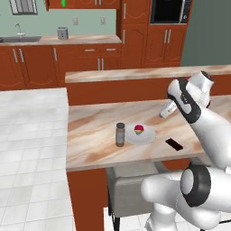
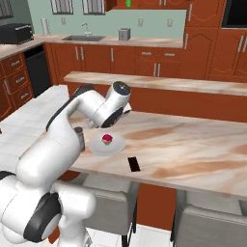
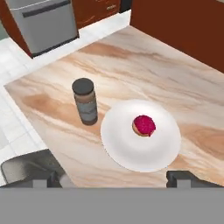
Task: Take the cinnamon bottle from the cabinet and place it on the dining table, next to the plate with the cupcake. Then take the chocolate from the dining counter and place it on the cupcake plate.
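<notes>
The cinnamon bottle point(image 1: 120, 134) point(image 2: 79, 138) point(image 3: 85, 101) stands upright on the dining table point(image 1: 97, 119) point(image 2: 193, 144) point(image 3: 144, 65), just beside the white plate point(image 1: 145, 137) point(image 2: 113, 146) point(image 3: 127, 151). The pink-topped cupcake point(image 1: 139, 130) point(image 2: 107, 140) point(image 3: 144, 125) sits on the plate. The dark chocolate point(image 1: 174, 144) point(image 2: 134, 164) lies flat on the table, a short way from the plate toward the table's near edge. My gripper point(image 1: 163, 113) point(image 3: 110, 180) hovers open above the plate and bottle with nothing between its fingers. The wall cabinet point(image 1: 90, 3) point(image 2: 149, 4) is far back.
A raised marbled ledge point(image 1: 135, 73) point(image 2: 169, 83) runs behind the table. Grey chairs point(image 1: 128, 191) point(image 2: 207, 222) are tucked under the near edge. A green cup point(image 1: 63, 2) point(image 2: 128, 3) sits in the cabinet. Tiled floor point(image 1: 31, 158) lies left of the table.
</notes>
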Robot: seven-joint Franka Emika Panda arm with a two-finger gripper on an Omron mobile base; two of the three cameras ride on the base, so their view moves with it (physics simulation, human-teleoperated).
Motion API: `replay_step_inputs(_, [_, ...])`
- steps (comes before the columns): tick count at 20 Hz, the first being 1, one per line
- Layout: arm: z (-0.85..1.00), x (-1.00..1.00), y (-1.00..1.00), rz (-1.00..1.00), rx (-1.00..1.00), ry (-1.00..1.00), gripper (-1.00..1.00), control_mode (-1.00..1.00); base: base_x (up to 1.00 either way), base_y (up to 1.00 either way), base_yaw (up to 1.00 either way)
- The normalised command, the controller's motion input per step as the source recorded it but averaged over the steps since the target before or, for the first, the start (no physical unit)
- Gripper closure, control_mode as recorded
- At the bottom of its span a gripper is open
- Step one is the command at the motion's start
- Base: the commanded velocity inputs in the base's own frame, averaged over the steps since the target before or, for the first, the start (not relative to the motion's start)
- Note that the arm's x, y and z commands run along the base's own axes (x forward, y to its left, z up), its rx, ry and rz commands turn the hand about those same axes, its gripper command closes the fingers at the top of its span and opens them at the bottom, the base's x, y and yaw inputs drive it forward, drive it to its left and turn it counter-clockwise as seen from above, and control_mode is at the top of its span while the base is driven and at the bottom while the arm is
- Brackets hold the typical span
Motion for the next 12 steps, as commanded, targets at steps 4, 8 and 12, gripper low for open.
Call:
replay_step_inputs(4, [-0.56,0.0,-0.9,-0.47,-0.3,0.42,-1.0,-1.0,0.0,0.0,0.0])
replay_step_inputs(8, [-0.78,-0.06,-0.88,-0.38,-0.22,0.44,-1.0,-1.0,0.0,0.0,0.0])
replay_step_inputs(12, [-0.56,-0.11,-0.37,-0.04,-0.03,0.26,-1.0,-1.0,0.0,0.0,0.0])
